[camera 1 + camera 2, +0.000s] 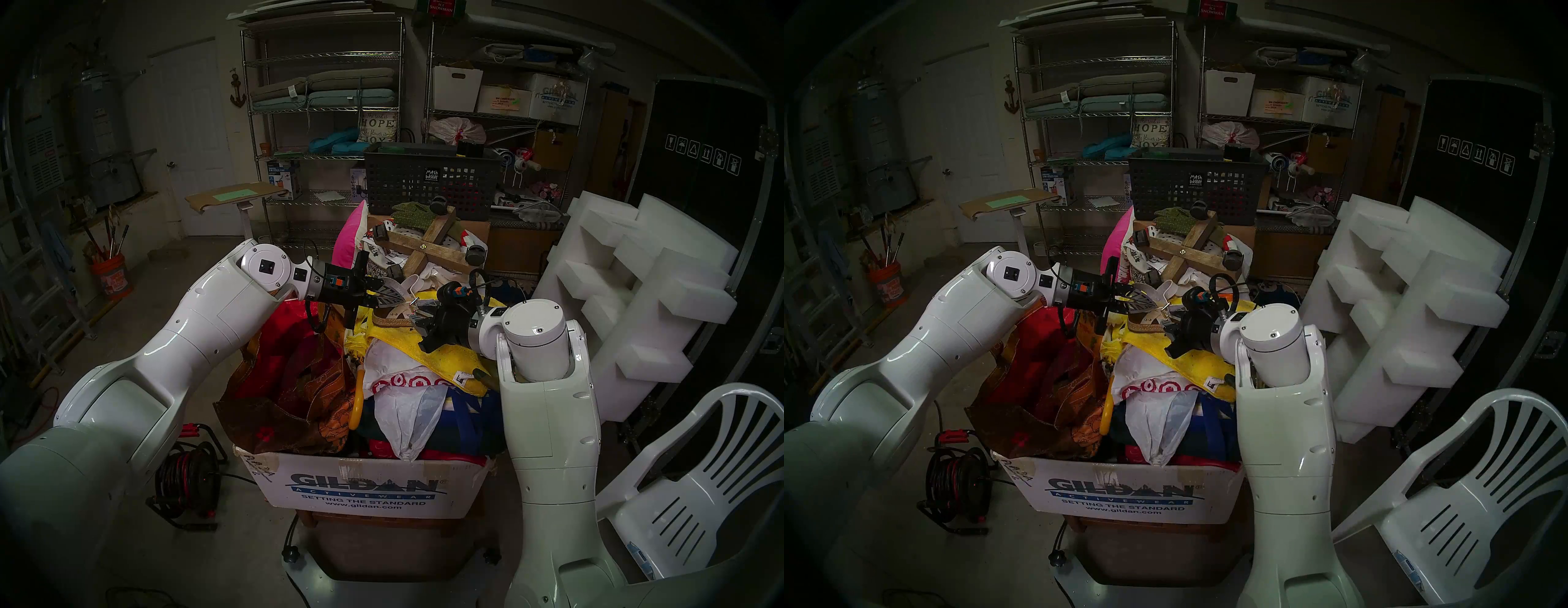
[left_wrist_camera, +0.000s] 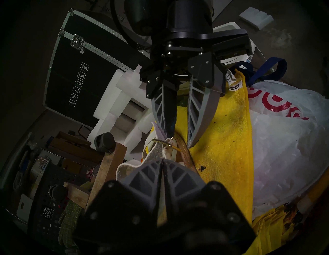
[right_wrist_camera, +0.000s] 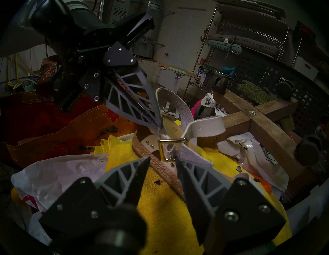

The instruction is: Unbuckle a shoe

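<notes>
Cream leather strap [image 3: 179, 114] is pinched by our left gripper [image 3: 158, 124] mid-frame; our right gripper [image 3: 163, 160] gapes around the brass buckle [image 3: 171, 148]; wooden cross [image 3: 258, 114] crowds the right; the shoe [image 3: 160, 163] lies on a yellow towel [image 3: 169, 204].

Head pair overlooks pile; wrist views (close) share buckle [image 3: 171, 149].

Cream-white shoe [image 3: 204, 124], gold buckle [image 3: 170, 147], yellow towel [image 3: 169, 204].

Dim garage, perhaps: wire shelves [image 1: 322, 140], white door [image 1: 186, 140].
</notes>
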